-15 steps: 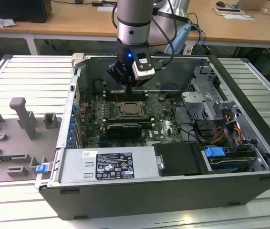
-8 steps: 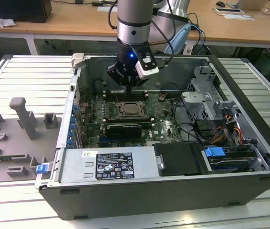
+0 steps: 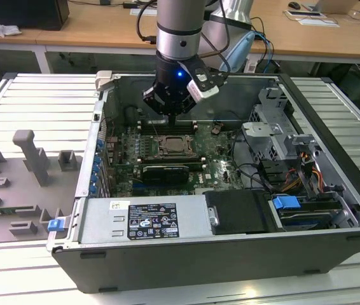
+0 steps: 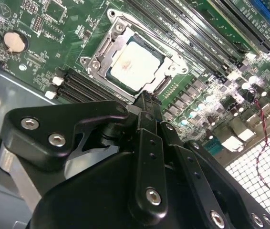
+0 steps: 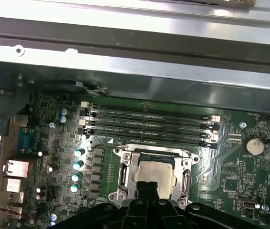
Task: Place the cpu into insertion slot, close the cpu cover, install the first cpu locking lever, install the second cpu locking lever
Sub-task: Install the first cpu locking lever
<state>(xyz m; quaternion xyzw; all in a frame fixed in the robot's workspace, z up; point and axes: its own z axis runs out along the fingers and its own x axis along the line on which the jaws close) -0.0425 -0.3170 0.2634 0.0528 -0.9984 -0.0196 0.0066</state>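
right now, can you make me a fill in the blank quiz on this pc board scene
1. The cpu sits in the insertion ___.
2. The cpu cover lies ___ over it, framing its pale face.
3. In the first wrist view, ___ long black memory slots run beside the cpu.

Missing words: slot; closed; four.

In the exterior view we look down into the computer case (image 3: 231,267). Both wrist views, close, share the insertion slot (image 4: 99,57) (image 5: 125,176).
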